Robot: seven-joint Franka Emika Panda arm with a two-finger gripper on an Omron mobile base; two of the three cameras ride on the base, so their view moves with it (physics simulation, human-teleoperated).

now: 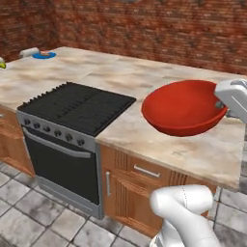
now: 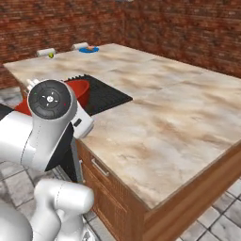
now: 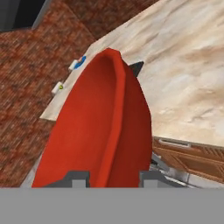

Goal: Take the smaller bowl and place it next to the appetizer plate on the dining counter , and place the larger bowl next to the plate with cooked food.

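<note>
My gripper (image 3: 111, 177) is shut on the rim of the larger bowl (image 3: 100, 127), wide and glossy red. In the left base view the larger bowl (image 1: 183, 108) hangs in the air with the gripper (image 1: 223, 103) at its right rim. In the right base view the bowl (image 2: 79, 90) shows behind my arm, near the stove. Far across the dining counter (image 1: 120, 72) lies the blue plate with cooked food (image 1: 44, 55) (image 2: 88, 49). The appetizer plate (image 2: 49, 55), with a yellow-green item, sits further left. A small pale shape lies beside each plate; I cannot tell whether either is the smaller bowl.
A black stove (image 1: 77, 106) (image 2: 106, 94) with an oven door is set into the counter's near side, beside wooden drawers (image 1: 140, 171). A brick wall (image 1: 144, 29) runs behind the counter. The wide marbled top (image 2: 174, 113) stretches to the right.
</note>
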